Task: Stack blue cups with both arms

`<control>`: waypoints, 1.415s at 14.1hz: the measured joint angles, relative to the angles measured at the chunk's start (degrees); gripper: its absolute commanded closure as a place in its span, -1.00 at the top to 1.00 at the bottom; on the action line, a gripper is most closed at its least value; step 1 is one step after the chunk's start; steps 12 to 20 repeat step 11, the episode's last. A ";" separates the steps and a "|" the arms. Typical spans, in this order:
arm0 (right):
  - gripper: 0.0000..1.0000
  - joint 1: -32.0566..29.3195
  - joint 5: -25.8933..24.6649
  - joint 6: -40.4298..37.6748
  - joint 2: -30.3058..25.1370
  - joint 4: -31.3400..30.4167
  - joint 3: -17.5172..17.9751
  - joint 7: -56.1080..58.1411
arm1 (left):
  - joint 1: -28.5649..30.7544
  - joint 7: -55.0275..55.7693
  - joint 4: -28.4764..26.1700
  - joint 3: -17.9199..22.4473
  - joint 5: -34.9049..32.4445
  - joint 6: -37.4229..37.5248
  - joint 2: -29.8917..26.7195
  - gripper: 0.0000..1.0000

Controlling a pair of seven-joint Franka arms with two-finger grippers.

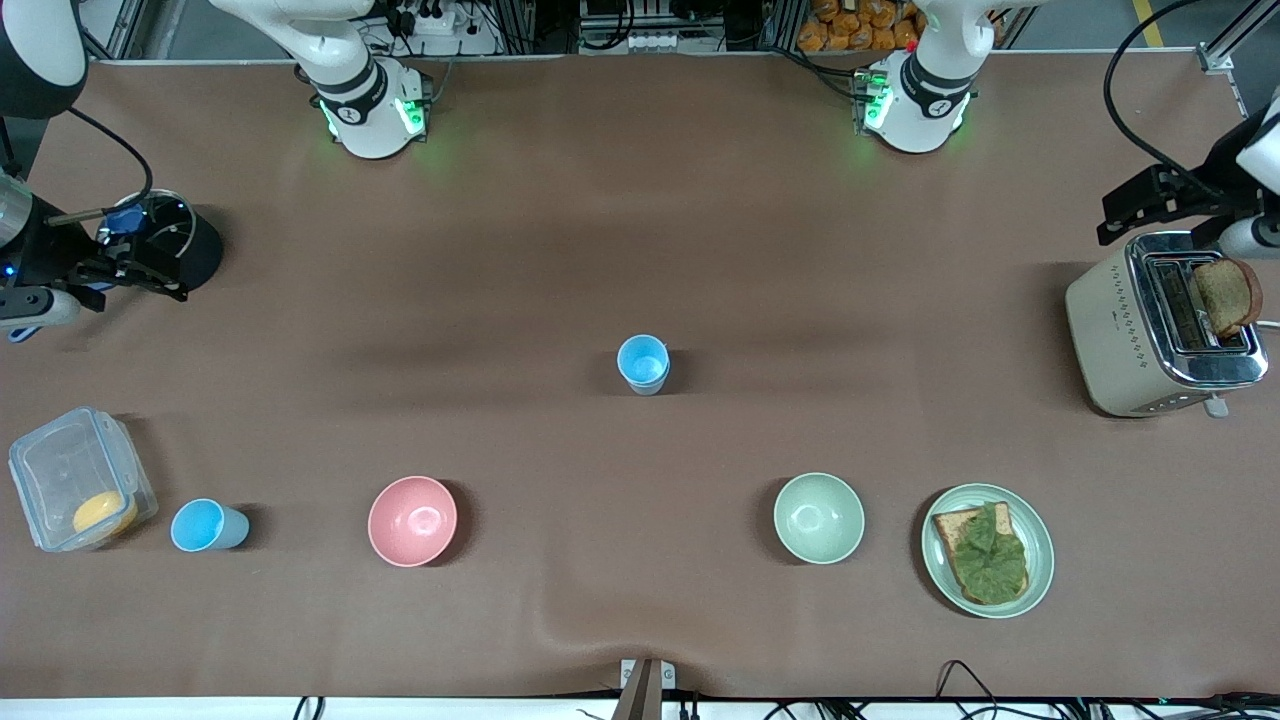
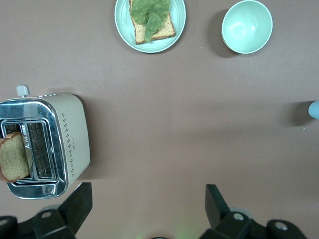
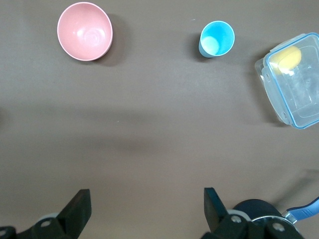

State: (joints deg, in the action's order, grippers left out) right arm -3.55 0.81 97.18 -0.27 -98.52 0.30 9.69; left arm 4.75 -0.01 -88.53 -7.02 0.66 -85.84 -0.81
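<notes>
While both arms wait at the bench ends, the blue cups are seen apart; stacked cups [image 1: 643, 364] stand at mid-bench, one nested in another, upright; a lone blue cup [image 1: 207, 525] sits toward the right arm's end, nearer to the front camera, between a clear container [image 1: 70, 478] holding a yellow item and a pink bowl [image 1: 412, 520]; the lone cup [image 3: 217, 39] is shown upright with a pale patch inside; the right gripper [image 3: 144, 205] is held spread wide and empty over bare bench beside a black pot [image 1: 180, 238]; the left gripper [image 2: 148, 201] is spread wide too, empty, over bench just beside a toaster [image 1: 1160, 325] with a bread slice [image 1: 1226, 297] sticking out of a slot; a pale green bowl [image 1: 818, 517] lies toward the left arm's end, level with the pink bowl; beside it a green plate [image 1: 1040, 552] carries toast topped with lettuce [image 1: 985, 552]; the brown bench [image 1: 640, 200] cover is wrinkled at its near edge.
</notes>
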 measured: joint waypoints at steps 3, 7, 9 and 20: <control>1.00 -0.12 0.00 -0.01 0.02 0.00 -0.04 0.00 | -0.03 1.31 0.11 -0.36 -0.60 -0.25 0.46 1.00; 1.00 -0.29 0.00 -0.01 0.10 0.00 -0.06 0.00 | -0.08 2.85 0.41 -0.66 -0.60 -0.25 0.45 1.00; 1.00 -0.30 0.00 -0.01 0.11 0.00 -0.06 0.00 | -0.08 4.15 0.42 -0.74 -0.60 -0.25 0.45 1.00; 1.00 -0.30 0.00 -0.01 0.11 0.00 -0.06 0.00 | -0.08 4.54 0.43 -0.77 -0.60 -0.25 0.45 1.00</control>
